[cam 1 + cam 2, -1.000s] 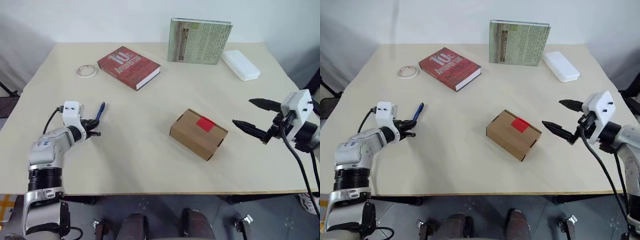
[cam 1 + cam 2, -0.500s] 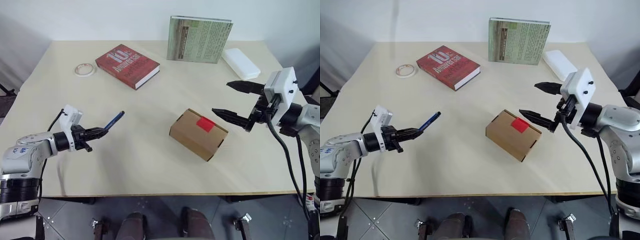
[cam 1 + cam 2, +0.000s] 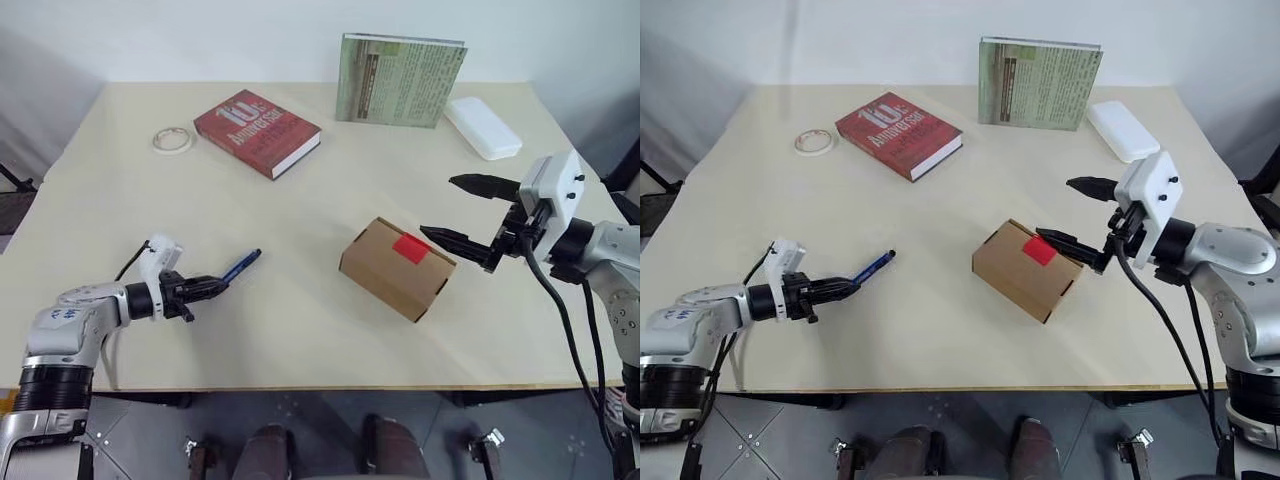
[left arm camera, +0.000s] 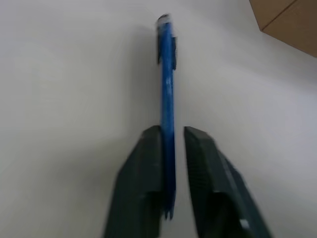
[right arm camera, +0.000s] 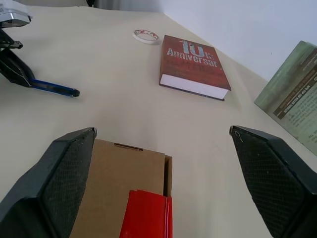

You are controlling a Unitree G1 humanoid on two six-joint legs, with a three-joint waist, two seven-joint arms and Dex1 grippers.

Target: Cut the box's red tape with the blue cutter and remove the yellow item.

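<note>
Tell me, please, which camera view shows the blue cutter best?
The left wrist view: the blue cutter runs up between the left gripper fingers. The head views show it small beside the box; the right wrist view shows it far off.

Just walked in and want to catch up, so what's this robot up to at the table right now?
The left gripper is letting go of the blue cutter at one end, its tip pointing across the table toward the box. In the left wrist view there is a slight gap between the cutter and one finger. The right gripper has its jaws wide open at the box's far side, one finger over the top near the red tape. The tape looks uncut and the box is closed.
</note>
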